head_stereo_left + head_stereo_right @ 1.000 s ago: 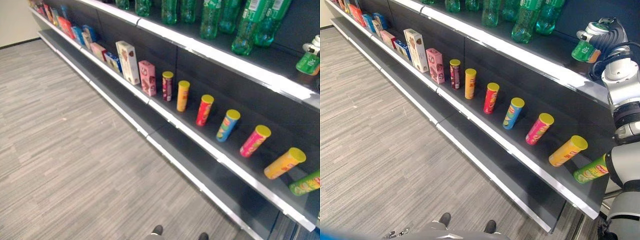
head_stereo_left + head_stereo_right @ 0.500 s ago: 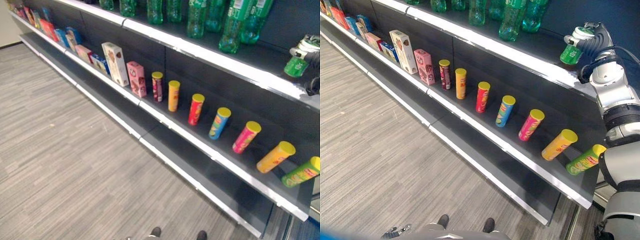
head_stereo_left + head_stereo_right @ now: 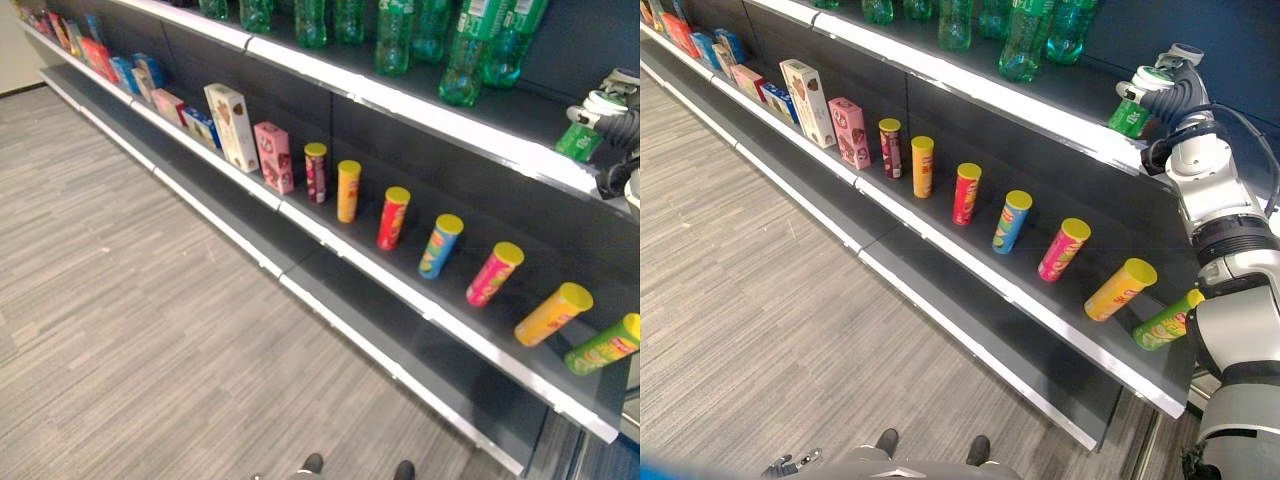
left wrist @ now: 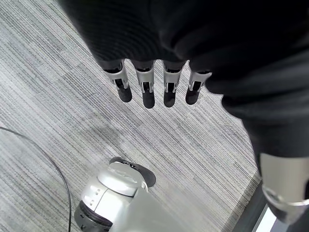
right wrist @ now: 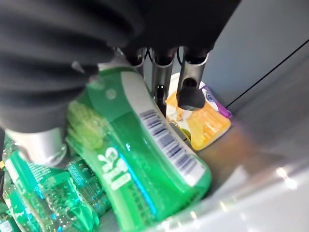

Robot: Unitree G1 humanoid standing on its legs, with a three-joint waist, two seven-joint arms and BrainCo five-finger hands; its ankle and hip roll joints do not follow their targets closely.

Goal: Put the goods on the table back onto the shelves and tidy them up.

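Note:
My right hand point(image 3: 1172, 92) is up at the right end of the top shelf point(image 3: 1080, 140), shut on a green bottle point(image 3: 1129, 112) with a white cap. The bottle is tilted, its base low over the shelf board. In the right wrist view the fingers point(image 5: 190, 92) curl round the green bottle point(image 5: 145, 154), next to other green bottles point(image 5: 43, 198) and an orange packet point(image 5: 207, 123) behind it. My left hand point(image 4: 147, 89) hangs beside me over the carpet, fingers straight and holding nothing.
A row of green bottles point(image 3: 1025, 45) stands along the top shelf. On the middle shelf are several chip cans point(image 3: 1011, 221) and, further left, boxes point(image 3: 808, 88). The lower shelf point(image 3: 990, 320) is bare. Grey carpet point(image 3: 760, 300) spreads out in front.
The camera swung at first, shifting the whole picture. Since then my right hand has carried the green bottle a little left and lower along the top shelf.

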